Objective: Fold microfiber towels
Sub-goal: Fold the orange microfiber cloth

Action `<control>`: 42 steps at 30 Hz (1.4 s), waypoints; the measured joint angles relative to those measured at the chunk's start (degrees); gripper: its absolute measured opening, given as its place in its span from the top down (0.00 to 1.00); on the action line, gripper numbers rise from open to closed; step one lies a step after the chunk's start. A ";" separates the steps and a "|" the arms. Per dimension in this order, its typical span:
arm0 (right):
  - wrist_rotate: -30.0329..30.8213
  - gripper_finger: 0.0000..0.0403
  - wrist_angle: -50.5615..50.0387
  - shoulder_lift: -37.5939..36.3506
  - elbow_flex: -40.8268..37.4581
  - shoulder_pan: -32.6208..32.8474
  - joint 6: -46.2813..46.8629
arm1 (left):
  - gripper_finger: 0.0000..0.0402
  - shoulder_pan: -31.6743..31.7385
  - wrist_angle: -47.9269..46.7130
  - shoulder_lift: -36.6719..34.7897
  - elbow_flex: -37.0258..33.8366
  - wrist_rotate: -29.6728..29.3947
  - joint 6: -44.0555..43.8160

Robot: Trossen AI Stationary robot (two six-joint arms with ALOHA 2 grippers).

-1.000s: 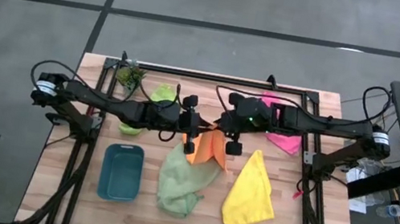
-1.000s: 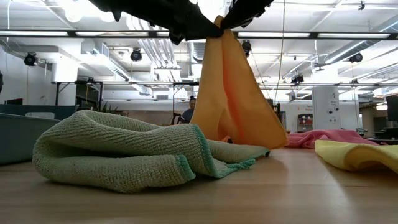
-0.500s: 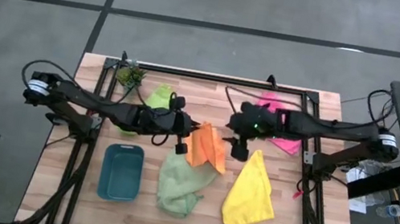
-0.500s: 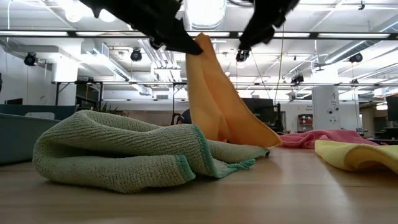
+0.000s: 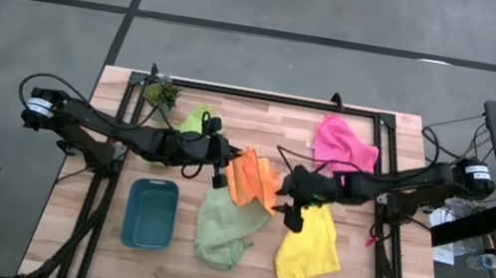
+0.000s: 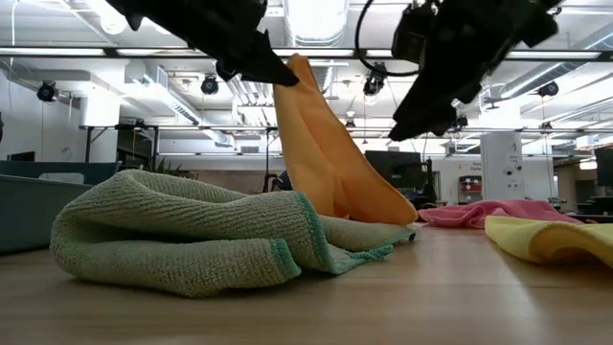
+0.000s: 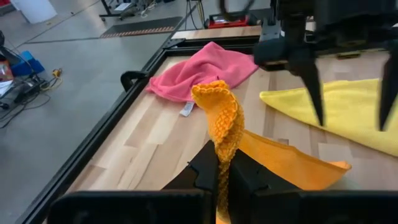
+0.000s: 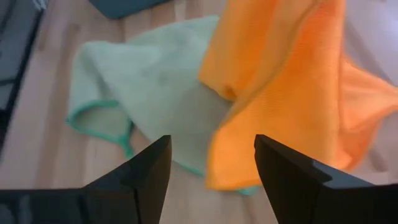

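Your left pincer (image 7: 219, 180) is clamped on a corner of the orange towel (image 5: 251, 178), lifting it above mid-table; its lower edge drapes on the pale sage green towel (image 5: 226, 224). Your right pincer (image 5: 290, 211) hangs wide apart, empty, beside the orange towel.

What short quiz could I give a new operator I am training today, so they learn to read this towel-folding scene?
1. True or false: the left end effector is shut on the orange towel.
2. Which towel lies beside the right end effector? A pink, B orange, C lime green.
3. Fill in: the teal tray sits beside the ____ towel.

Key: 1 true. 2 B, the orange towel. 3 pale sage green towel.
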 joint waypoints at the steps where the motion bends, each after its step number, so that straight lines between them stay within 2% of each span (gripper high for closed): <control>1: 1.23 0.46 1.69 0.28 -0.93 0.86 0.68 | 1.00 0.00 0.00 0.06 0.00 0.00 -0.02; 6: 9.99 0.46 7.65 3.03 -4.12 4.32 1.67 | 1.00 0.00 0.04 0.09 0.00 0.02 -0.02; 9: 13.09 0.46 10.00 6.39 -4.67 5.42 1.49 | 1.00 0.00 0.04 0.09 0.00 0.02 -0.02; 15: 13.52 0.46 17.83 13.07 -4.42 5.55 -0.13 | 1.00 0.00 0.02 0.09 0.00 0.02 -0.02; 21: 13.78 0.47 18.02 17.06 -2.96 5.29 -0.35 | 1.00 -0.04 0.00 0.03 0.00 0.04 -0.04; 24: 13.89 0.55 18.14 17.39 -2.51 5.29 -0.36 | 1.00 -0.04 -0.04 0.02 0.02 0.04 -0.04; 28: 15.26 0.79 16.63 15.93 -2.47 5.29 -0.49 | 1.00 -0.04 -0.17 0.02 0.02 0.06 -0.04; 30: 15.42 0.92 14.56 14.33 -2.43 5.27 -1.63 | 1.00 -0.02 -0.17 0.02 0.02 0.06 -0.04; 31: 15.75 0.94 13.60 13.50 -2.38 5.27 -2.30 | 1.00 0.00 -0.15 0.00 0.02 0.06 -0.04; 35: 17.92 0.98 3.12 8.33 0.61 5.29 -4.97 | 1.00 0.00 -0.08 -0.17 0.04 0.06 -0.02; 42: 23.52 0.98 -21.44 0.29 12.33 5.27 -11.94 | 1.00 0.00 5.05 -2.89 0.10 0.59 1.18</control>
